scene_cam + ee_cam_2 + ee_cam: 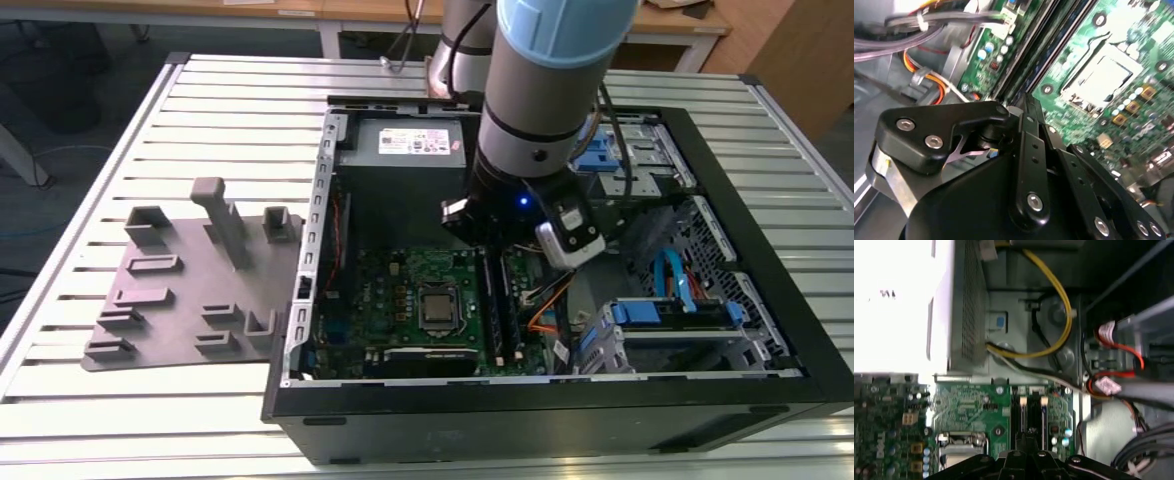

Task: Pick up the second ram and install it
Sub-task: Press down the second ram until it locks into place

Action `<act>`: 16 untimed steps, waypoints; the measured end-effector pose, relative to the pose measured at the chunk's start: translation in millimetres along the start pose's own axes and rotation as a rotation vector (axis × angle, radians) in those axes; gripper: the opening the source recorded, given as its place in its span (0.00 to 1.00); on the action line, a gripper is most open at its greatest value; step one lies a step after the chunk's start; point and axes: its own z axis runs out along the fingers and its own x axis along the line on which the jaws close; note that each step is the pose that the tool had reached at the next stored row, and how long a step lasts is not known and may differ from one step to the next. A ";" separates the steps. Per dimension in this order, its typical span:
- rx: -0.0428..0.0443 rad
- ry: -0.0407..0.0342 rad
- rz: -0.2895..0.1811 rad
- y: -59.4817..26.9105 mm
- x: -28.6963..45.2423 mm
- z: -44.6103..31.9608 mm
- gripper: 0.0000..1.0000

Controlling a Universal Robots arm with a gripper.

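Observation:
My gripper [491, 240] reaches down into the open computer case [534, 400], over the green motherboard [400, 280]. In both wrist views its black fingers [1026, 102] stand close together, shut, right above the long black memory slots [1021, 420] with white latches. The gripper [1030, 437] hangs in line with those slots [1019, 70]. No thin stick sits between the fingers. In the exterior view the slots [501, 305] run beside the processor socket [438, 308].
A power supply [407, 145] fills the case's far end, with yellow and black cables [1064, 300] beside it. Blue drive brackets [667, 310] and orange cables [541, 320] crowd the exterior view's right. A grey fixture plate [187, 300] lies on the slatted table outside the case.

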 end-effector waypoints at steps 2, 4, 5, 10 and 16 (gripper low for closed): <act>0.0019 0.0001 0.000 -6.6 -0.1 -0.6 0.07; 0.0042 -0.0001 0.000 -12.3 -0.2 -1.0 0.07; 0.0053 0.0000 0.000 -15.3 -0.3 -1.4 0.07; 0.0088 0.0000 0.000 -32.4 -0.4 -2.9 0.07; 0.0087 0.0000 0.000 -54.7 -0.5 -3.2 0.07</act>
